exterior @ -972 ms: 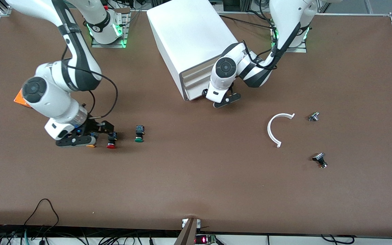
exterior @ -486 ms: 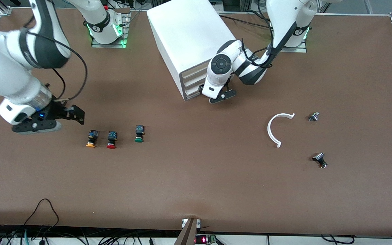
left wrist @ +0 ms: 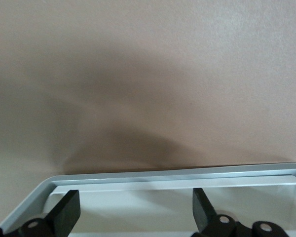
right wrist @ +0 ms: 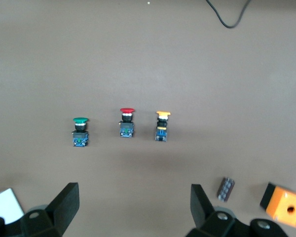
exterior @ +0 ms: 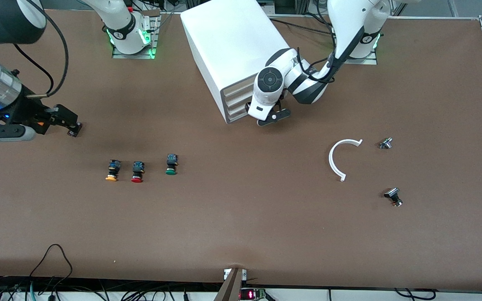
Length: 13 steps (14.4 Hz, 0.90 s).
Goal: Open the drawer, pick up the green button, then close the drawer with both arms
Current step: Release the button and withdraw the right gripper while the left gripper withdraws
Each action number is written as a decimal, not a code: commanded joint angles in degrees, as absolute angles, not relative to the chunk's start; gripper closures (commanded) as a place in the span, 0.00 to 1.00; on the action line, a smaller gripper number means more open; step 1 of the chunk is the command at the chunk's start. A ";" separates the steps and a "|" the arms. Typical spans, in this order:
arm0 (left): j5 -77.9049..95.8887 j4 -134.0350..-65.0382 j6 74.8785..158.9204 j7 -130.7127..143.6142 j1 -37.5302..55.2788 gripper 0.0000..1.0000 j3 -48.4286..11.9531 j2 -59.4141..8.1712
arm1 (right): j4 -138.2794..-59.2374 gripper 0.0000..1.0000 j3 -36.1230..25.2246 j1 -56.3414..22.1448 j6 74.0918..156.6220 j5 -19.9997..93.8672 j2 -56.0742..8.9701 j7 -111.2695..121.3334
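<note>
Since the earlier frames the right gripper (exterior: 73, 125) has pulled up and away from the row of buttons toward the right arm's end of the table, and it now hangs empty with its jaws spread wide. Using the green button (exterior: 171, 164) as the landmark: it lies on its side on the brown table (exterior: 241, 225), cap toward the front camera, nearer to that camera than the white cabinet (exterior: 232, 50). Just beside it, toward the right arm's end, is the red-capped button (exterior: 137, 172), then the orange-capped one (exterior: 112, 170), all three apart from each other. From the right wrist view you see the same trio, green button (right wrist: 80, 131) at one end of the row, plus an orange block (right wrist: 283, 205) and a small dark strip (right wrist: 226, 189) off by the gripper. Meanwhile the left gripper (exterior: 271, 118) sits low at the cabinet's drawer stack, well away from the green button toward the left arm's end. Its fingers (left wrist: 65, 213) are wide apart over the front edge of the drawer (left wrist: 177, 177), gripping nothing. A white curved piece (exterior: 355, 142) and two small metal parts (exterior: 385, 143) lie farther still toward the left arm's end
</note>
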State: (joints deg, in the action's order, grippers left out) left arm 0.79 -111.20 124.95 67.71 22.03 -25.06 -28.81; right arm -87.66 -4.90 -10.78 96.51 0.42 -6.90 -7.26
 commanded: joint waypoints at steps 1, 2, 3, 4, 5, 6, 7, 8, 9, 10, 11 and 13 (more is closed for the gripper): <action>1.23 -105.58 115.34 63.38 18.82 0.00 -25.14 -26.81 | -82.63 0.00 -2.56 -7.93 88.62 0.35 -6.51 -11.34; 1.14 -104.25 113.57 62.33 17.76 0.00 -24.96 -26.37 | -81.92 0.00 0.58 -4.52 87.11 0.35 -5.98 -11.16; 1.14 -103.28 112.51 60.40 16.36 0.00 -24.96 -25.41 | -81.57 0.00 3.92 -1.09 86.93 0.26 -5.89 -11.16; 1.14 -102.75 111.72 57.60 14.52 0.00 -24.96 -24.27 | -81.21 0.00 6.57 1.12 86.84 0.09 -5.71 -11.16; 1.14 -102.31 111.01 55.31 12.67 0.00 -24.96 -22.60 | -81.12 0.00 7.98 2.88 86.84 0.00 -4.93 -11.16; 1.06 -101.78 109.96 53.72 11.00 0.00 -24.87 -21.37 | -81.04 0.00 8.52 3.51 86.92 -0.09 -4.49 -11.16; 0.97 -100.39 107.78 51.61 9.59 0.00 -24.79 -20.14 | -81.04 0.00 8.53 3.52 86.92 -0.09 -4.48 -11.34; -0.43 -98.63 104.71 48.46 7.67 0.00 -24.87 -19.43 | -81.04 0.00 8.26 3.43 86.84 -0.17 -4.40 -11.42; -2.61 -96.35 101.63 44.60 6.60 0.00 -24.96 -18.81 | -81.12 0.00 8.17 3.43 86.75 -0.35 -3.87 -11.60; -4.29 -94.07 98.90 41.17 5.98 0.00 -24.70 -18.55 | -81.30 0.00 8.35 3.43 86.84 -1.22 -3.26 -11.69; -5.00 -91.43 96.53 37.39 5.02 0.00 -24.52 -18.46 | -81.39 0.00 8.35 3.43 86.75 -1.58 -2.99 -11.69; -5.10 -90.09 94.75 27.82 3.87 0.00 -22.16 -16.27 | -81.47 0.00 8.17 3.43 86.75 -1.32 -2.90 -11.51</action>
State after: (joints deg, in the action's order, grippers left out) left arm -3.77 -92.10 97.34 36.11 4.65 -23.68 -17.87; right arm -81.57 7.05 2.31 87.81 -0.70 -3.79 -10.75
